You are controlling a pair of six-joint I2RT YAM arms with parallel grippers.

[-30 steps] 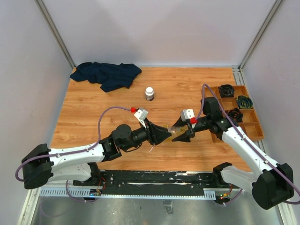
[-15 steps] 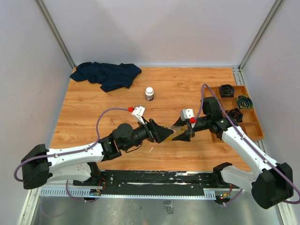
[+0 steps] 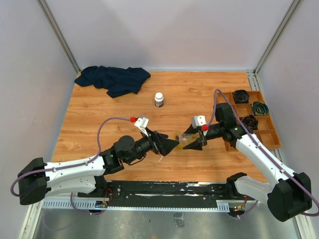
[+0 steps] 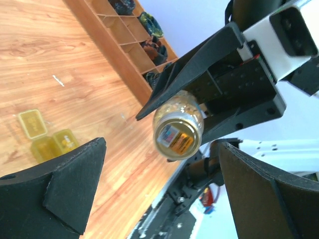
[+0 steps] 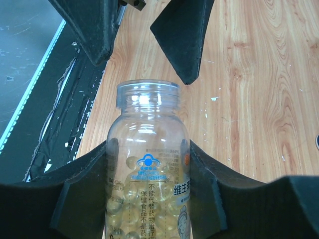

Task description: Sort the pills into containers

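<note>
My right gripper (image 3: 195,142) (image 5: 149,149) is shut on a clear cylindrical vial (image 5: 147,164) (image 3: 184,139), held level above the table. The vial has a clear cap and its mouth points at my left gripper. Yellow gel pills (image 5: 130,211) fill its lower part. My left gripper (image 3: 174,144) (image 4: 162,145) hangs just left of the vial's mouth (image 4: 178,130), open wide, with nothing between its fingers. In the left wrist view, small flat yellow squarish cases (image 4: 33,123) (image 4: 64,139) lie on the wood below.
A white-capped bottle (image 3: 159,99) stands behind the grippers. A dark blue cloth (image 3: 113,79) lies at the back left. A brown wooden compartment tray (image 3: 264,130) (image 4: 115,55) with dark coiled items runs along the right edge.
My left gripper has opened wide and drawn back to the left, away from the vial's mouth. The right gripper holds the vial where it was.
</note>
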